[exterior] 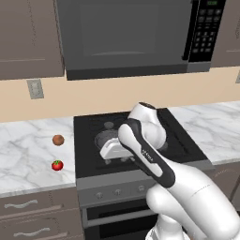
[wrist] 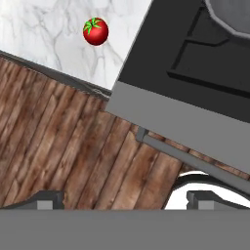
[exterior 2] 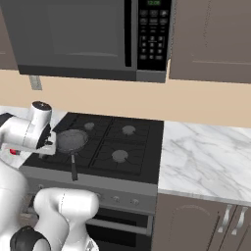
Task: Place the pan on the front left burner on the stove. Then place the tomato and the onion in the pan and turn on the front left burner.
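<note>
The pan (exterior 2: 71, 139) sits on the stove (exterior 2: 105, 142) at its front left burner, so that step looks done; I judge the tomato (exterior: 57, 165) comes next, then the onion (exterior: 58, 139), both on the marble counter (exterior: 28, 154) left of the stove, tomato near the front edge; my gripper (wrist: 126, 199) is released, jaws wide, hovering over the stove's front left corner; I must swing left and descend onto that smooth red ball.

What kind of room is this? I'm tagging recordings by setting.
A home-style kitchen, rendered: a black gas stove with a pan on it, a microwave above, and marble counters over wooden cabinets holding a tomato and an onion.
</note>
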